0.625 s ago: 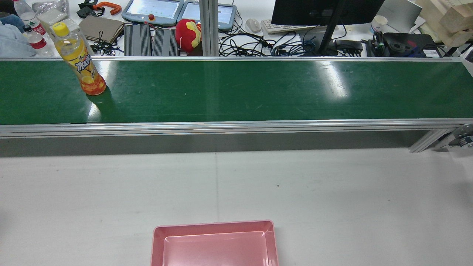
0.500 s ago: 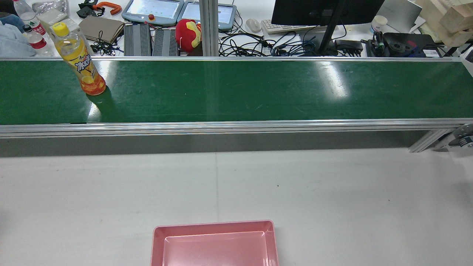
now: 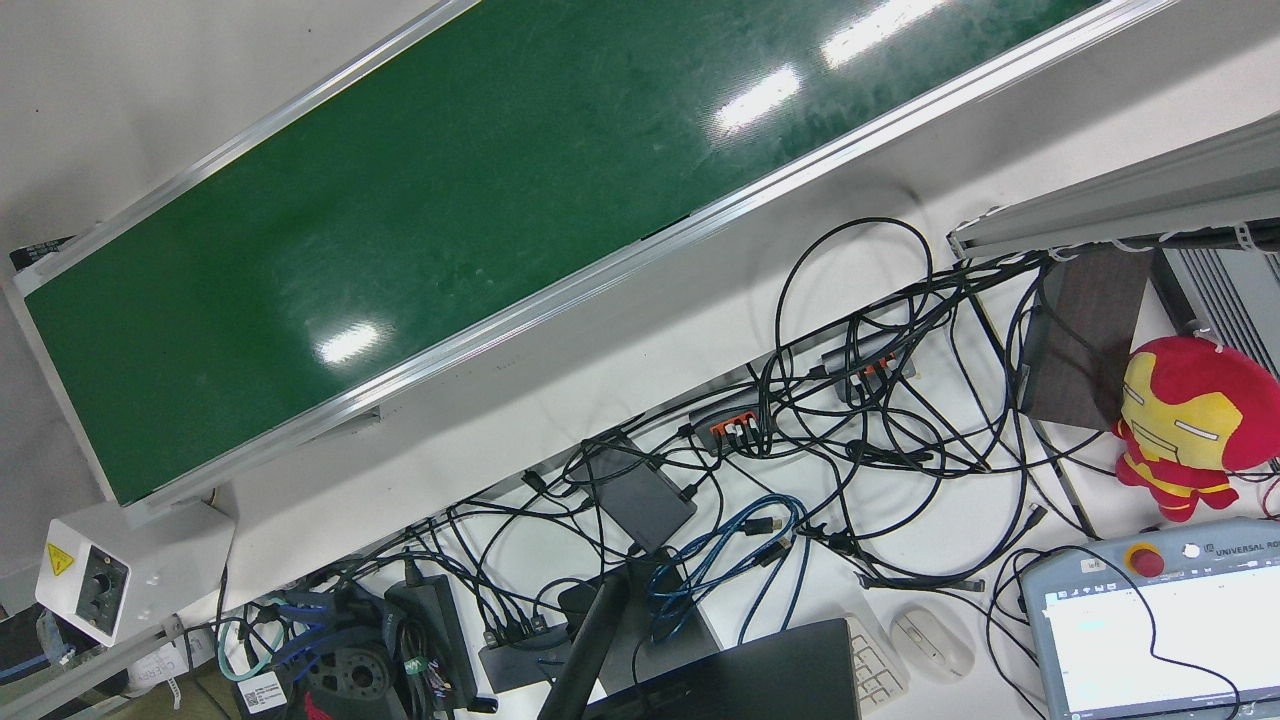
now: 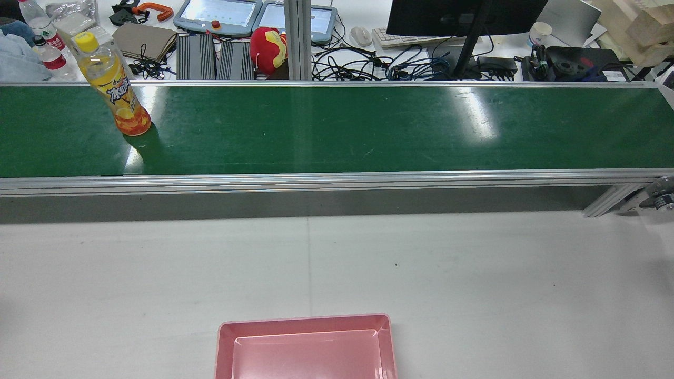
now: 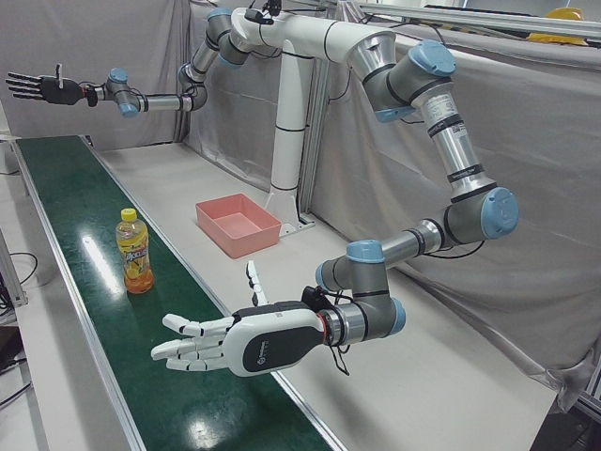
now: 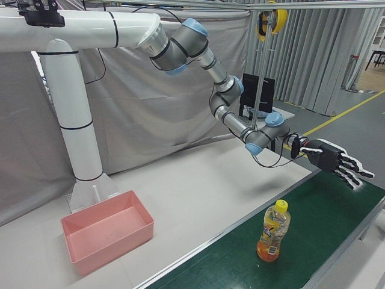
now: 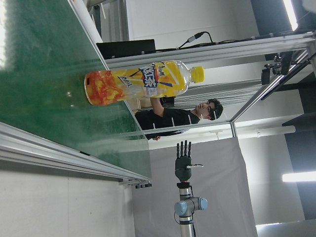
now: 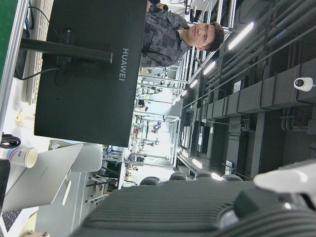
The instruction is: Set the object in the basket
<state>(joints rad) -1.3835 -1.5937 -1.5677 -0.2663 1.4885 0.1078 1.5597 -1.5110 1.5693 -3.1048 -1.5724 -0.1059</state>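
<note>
While both hands wait with fingers spread | left hand (image 5: 230, 344) near tall yellow plastic drink bottle (image 4: 112, 85) standing on long green belt (image 4: 337, 129) | wrap its middle softly, then pink plastic basket (image 4: 305, 348)

Both robot hands (image 5: 225, 343) (image 6: 329, 160) outstretched, fingers spread.

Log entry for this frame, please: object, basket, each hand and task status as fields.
object: orange drink bottle, upright on the green conveyor belt, toward the robot's left end
basket: pink basket, empty, on the white table
left hand: open, over the belt, apart from the bottle
right hand: open, raised near the belt's far end
status: bottle not yet grasped
</note>
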